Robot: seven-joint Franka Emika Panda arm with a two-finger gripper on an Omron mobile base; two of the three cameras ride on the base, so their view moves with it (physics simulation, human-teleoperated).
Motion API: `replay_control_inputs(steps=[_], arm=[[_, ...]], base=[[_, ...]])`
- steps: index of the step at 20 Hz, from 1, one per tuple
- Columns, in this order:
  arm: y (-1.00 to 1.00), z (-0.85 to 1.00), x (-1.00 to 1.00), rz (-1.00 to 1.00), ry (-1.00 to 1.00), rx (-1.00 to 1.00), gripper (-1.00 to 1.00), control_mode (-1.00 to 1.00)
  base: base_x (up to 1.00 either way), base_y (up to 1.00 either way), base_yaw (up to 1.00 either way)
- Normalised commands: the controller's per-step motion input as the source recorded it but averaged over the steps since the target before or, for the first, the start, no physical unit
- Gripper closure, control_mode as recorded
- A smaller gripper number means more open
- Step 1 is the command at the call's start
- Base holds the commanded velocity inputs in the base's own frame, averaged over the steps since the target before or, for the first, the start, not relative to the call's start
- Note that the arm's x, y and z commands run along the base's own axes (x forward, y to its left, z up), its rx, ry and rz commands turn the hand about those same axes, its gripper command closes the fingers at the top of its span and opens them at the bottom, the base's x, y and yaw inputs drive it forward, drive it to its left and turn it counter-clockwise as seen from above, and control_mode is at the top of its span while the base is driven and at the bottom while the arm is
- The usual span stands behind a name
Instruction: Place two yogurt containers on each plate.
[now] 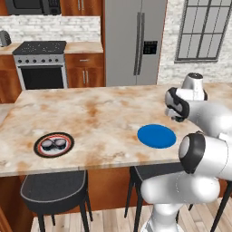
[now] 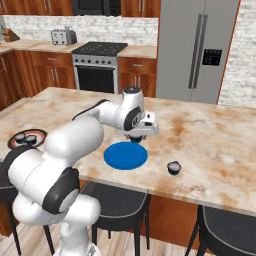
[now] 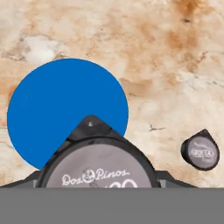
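My gripper [image 2: 136,139] is shut on a yogurt container [image 3: 98,168], whose grey "Dos Pinos" lid sits close between the fingers in the hand view. It hangs just above the far edge of the blue plate [image 2: 125,156] [image 3: 52,105], which lies bare on the island. Another yogurt container [image 2: 173,168] [image 3: 200,150] stands on the counter to the right of that plate. At the island's left, the black plate with a red ring [image 1: 41,151] carries two yogurt containers [image 1: 47,145] [image 1: 59,144] side by side.
The marble island counter [image 1: 99,113] has a front edge close to both plates. Dark bar stools [image 1: 54,188] stand below that edge. Stove [image 2: 95,65] and fridge [image 2: 192,47] are along the back wall.
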Motion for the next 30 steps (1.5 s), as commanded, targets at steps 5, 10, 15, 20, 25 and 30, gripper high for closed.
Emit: replay_control_inputs(steps=[5, 10, 15, 20, 25, 30], arm=[[0.94, -0.08, 0.51, -0.1, 0.01, 0.05, 1.0, -1.0], [0.21, 0.02, 0.45, -0.07, 0.21, 0.01, 1.0, -1.0], [0.0, -0.11, 0.17, -0.02, 0.21, 0.13, 1.0, -1.0], [0.0, -0.71, 0.0, 0.01, 0.2, 0.01, 1.0, -1.0], [0.02, -0.91, 0.09, 0.05, 0.14, 0.03, 1.0, -1.0], [0.13, -0.2, -0.01, 0.05, 0.01, 0.03, 1.0, -1.0]], base=[[0.0, 0.0, 0.0], [0.0, 0.0, 0.0], [0.0, 0.0, 0.0], [0.0, 0.0, 0.0], [0.0, 0.0, 0.0], [0.0, 0.0, 0.0]])
